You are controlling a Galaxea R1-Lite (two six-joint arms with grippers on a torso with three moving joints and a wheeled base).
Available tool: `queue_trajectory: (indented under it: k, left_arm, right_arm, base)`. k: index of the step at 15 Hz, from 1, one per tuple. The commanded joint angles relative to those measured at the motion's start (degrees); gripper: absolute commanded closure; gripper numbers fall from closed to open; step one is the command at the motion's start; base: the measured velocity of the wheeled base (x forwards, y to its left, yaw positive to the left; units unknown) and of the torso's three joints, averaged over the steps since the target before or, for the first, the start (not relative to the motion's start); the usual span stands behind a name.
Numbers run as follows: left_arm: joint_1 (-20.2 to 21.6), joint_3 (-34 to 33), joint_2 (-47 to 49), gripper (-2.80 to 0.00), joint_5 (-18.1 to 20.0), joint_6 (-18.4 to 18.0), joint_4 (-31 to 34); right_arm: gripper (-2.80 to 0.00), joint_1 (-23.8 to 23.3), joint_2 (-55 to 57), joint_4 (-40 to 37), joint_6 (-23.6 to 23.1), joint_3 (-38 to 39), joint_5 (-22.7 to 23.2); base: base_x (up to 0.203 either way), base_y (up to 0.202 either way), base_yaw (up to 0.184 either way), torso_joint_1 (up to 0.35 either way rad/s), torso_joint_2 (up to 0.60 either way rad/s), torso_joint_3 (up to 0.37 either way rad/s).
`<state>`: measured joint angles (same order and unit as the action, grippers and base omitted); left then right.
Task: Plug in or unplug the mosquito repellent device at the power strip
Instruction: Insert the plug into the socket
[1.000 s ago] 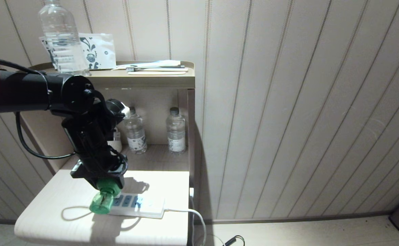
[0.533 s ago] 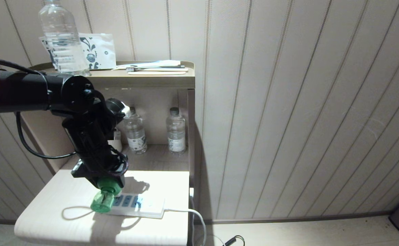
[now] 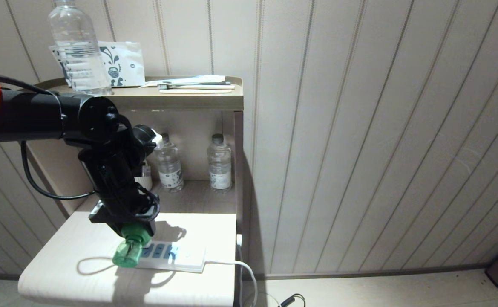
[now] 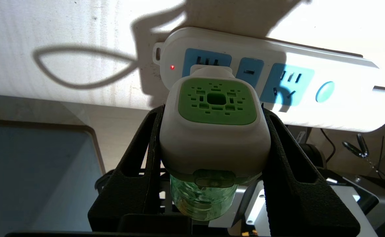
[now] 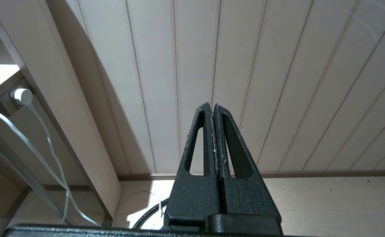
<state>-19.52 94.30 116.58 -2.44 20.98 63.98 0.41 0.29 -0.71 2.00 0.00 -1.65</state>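
Head view: left gripper [image 3: 134, 233] pinches mosquito repellent device [image 3: 128, 251] at near end of power strip [image 3: 176, 256] on low shelf [image 3: 53, 273]; bottle end points toward camera, long axis roughly level.

Left wrist view: fingers [image 4: 146, 138] clamp white cap; plug meets end socket. Risk: tilted pull lifts strip or bends prongs.

Right wrist view: right gripper [image 5: 213, 108] pressed together, empty, facing wall.

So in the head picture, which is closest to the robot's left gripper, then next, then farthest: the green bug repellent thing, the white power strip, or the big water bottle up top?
1. Mosquito repellent device: held in the left gripper's jaws, low on the table.
2. Power strip: right beside it on the table.
3. Big water bottle: farthest, up on the top shelf.
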Motion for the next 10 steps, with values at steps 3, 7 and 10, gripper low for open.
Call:
queue_trajectory:
  k: [3, 7, 10]
  left_arm:
    - [0.09, -0.35, 0.31, 0.00, -0.03, 0.11, 0.10]
    - [0.13, -2.14, 0.07, 0.00, 0.01, 0.15, -1.26]
    - [0.80, -3.16, -0.48, 0.00, 0.33, 0.20, -2.80]
  right_arm:
    - [0.00, 0.02, -0.03, 0.00, 0.02, 0.00, -0.02]
    - [0.00, 0.02, -0.03, 0.00, 0.02, 0.00, -0.02]
    - [0.00, 0.02, -0.03, 0.00, 0.02, 0.00, -0.02]
  base:
    - [0.000, 0.000, 0.000, 0.000, 0.00, 0.000]
    - [0.000, 0.000, 0.000, 0.000, 0.00, 0.000]
    - [0.000, 0.000, 0.000, 0.000, 0.00, 0.000]
